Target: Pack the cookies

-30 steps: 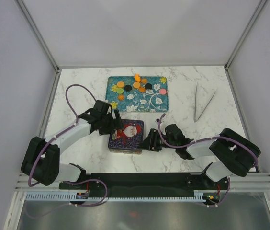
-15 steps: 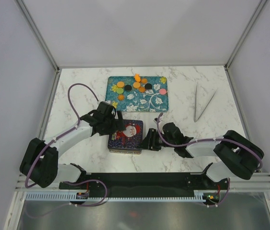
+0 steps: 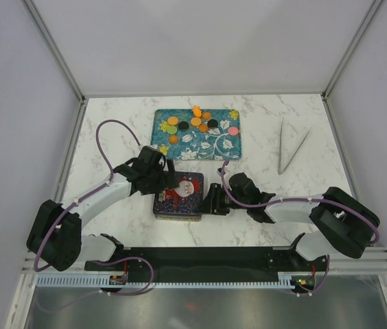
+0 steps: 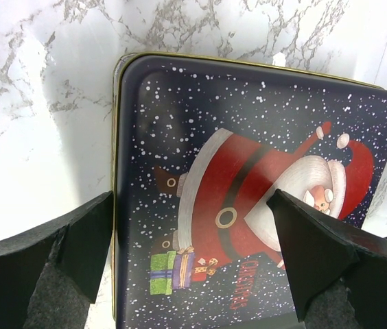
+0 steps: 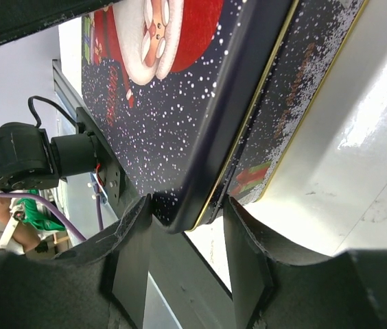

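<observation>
Roughly a dozen cookies (image 3: 195,122) on one tray (image 3: 207,147); left fingers (image 4: 77,247) gape over one tin (image 5: 310,75), right fingers (image 5: 135,253) pinch its lid (image 4: 200,137).

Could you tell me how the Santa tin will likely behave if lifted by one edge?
The Santa tin looks rigid metal, so it probably won't flex. Pinched at one edge by the right gripper, it may tilt or pivot. Its glossy finish and the smooth marble table suggest it slides easily.

Bright even light, soft shadows, glare on table (image 5: 379,116)
</observation>
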Available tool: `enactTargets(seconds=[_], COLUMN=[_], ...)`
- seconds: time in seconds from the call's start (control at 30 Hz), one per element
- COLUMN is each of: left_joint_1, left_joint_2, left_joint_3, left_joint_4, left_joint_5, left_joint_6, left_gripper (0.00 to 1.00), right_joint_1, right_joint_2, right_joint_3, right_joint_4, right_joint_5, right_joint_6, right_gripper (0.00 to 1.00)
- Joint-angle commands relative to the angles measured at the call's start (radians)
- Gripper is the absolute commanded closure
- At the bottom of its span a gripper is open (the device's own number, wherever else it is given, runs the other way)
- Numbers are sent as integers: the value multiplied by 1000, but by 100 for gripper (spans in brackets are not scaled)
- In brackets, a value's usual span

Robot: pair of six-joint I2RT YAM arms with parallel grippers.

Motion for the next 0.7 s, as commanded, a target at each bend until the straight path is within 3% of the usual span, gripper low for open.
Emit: enactTargets(seconds=[0.0,0.1,0.3,0.47,0.67], left_joint_1=[-61,-61,-61,-61,-62], left_joint_2=[-12,3,29,37,40], left_joint_3=[15,32,72,75,52], left_joint_4=[-9,-34,-69,-80,-69], left_joint_5=[179,169,142,133,129], left_joint_6=[-49,-40,-24,-20,-38], left_gripper=[2,5,11,9,7], right_joint_1=[9,10,9,9,16], right_joint_2=[14,-2,-11,-9,26], right_joint_3=[37,48,59,59,57], right_joint_4=[-84,-115,-139,-136,-107], right_joint_5=[153,163,169,164,154], right_joint_6=[-75,-86,-97,-100,-92], right_gripper=[65,55,49,38,38])
